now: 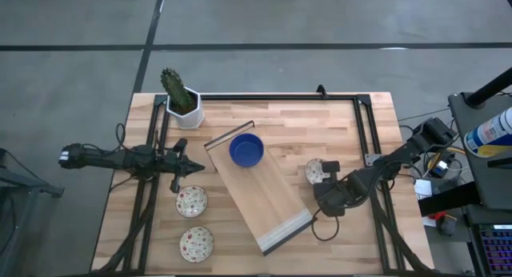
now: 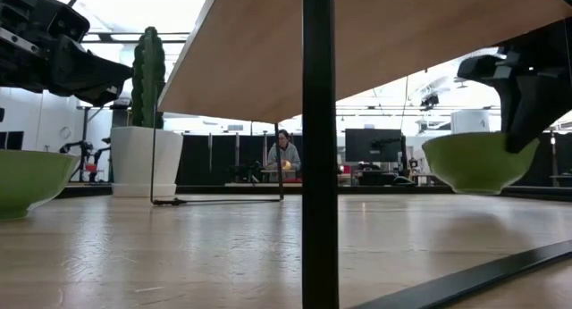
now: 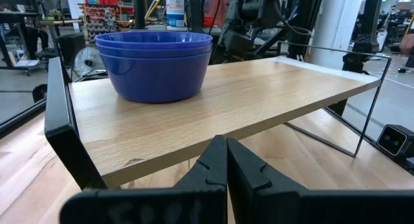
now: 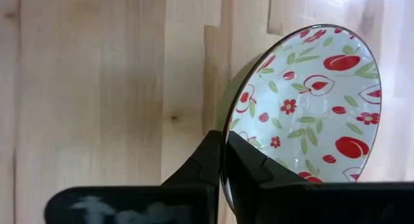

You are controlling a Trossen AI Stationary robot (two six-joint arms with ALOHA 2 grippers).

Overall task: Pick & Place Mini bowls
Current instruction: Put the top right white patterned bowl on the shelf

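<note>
Three cobalt blue mini bowls (image 1: 246,150) (image 3: 155,62) sit nested on a raised wooden shelf (image 1: 268,201). Two floral mini bowls (image 1: 192,201) (image 1: 196,243) rest on their bases on the table near the left arm. My right gripper (image 1: 324,182) (image 4: 225,153) is shut on a third floral bowl (image 1: 315,171) (image 4: 310,101), right of the shelf. Its outside looks green in the low view (image 2: 474,162). My left gripper (image 1: 190,170) (image 3: 226,149) is shut and empty, just left of the shelf, pointing at it. My right gripper pinches the floral bowl's rim (image 4: 224,136), one finger (image 4: 249,166) inside the bowl and the other finger (image 4: 210,162) outside it. The fingers come from the table's near right side. The bowl is tilted, and in the low view it hangs clear of the table.
A white hexagonal pot with a cactus (image 1: 182,101) stands at the far left corner. The shelf (image 3: 259,94) stands on thin black wire legs (image 2: 319,148), slanting across the table's middle. Black rails (image 1: 264,97) run along the table's edges. A person (image 2: 284,155) sits far behind.
</note>
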